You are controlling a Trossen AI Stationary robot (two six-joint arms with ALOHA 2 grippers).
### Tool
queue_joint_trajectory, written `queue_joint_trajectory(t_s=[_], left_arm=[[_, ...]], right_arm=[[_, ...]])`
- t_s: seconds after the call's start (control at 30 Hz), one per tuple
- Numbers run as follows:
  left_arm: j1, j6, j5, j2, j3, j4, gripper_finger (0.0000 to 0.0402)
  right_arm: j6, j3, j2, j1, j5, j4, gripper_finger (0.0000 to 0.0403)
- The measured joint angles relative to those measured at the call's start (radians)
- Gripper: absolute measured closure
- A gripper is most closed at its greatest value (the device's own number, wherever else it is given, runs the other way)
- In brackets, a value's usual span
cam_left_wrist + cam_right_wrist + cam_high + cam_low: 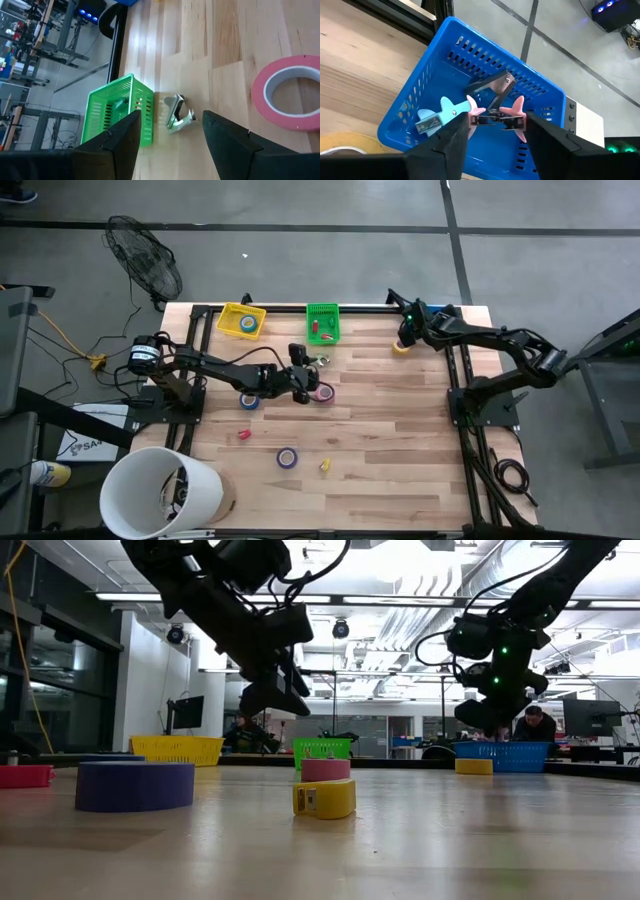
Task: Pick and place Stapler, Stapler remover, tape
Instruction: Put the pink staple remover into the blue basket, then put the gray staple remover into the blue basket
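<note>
Right gripper (492,137) hangs parted around a pink staple remover over the blue basket (420,100) where staple removers lie, the drop not yet made, while the left gripper (170,137), open and empty, hovers above the metal stapler remover (178,114) beside the green basket (117,112), needing descent and closure.

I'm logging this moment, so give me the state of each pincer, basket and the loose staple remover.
Left pincer: open, empty, over the table.
Right pincer: part open, holding a pink staple remover, above the blue basket.
Blue basket: holds staple removers.
Green basket: upright.
Staple remover: on the table beside the green basket.
</note>
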Motion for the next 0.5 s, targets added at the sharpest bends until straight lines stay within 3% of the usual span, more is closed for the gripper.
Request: queue_joint_trajectory(t_s=[0.5], left_arm=[[0.000,-0.022,-0.002,0.000,0.000,-0.025,0.0195]], right_arm=[[0.000,0.000,0.000,0.000,0.033,0.004,0.0164]])
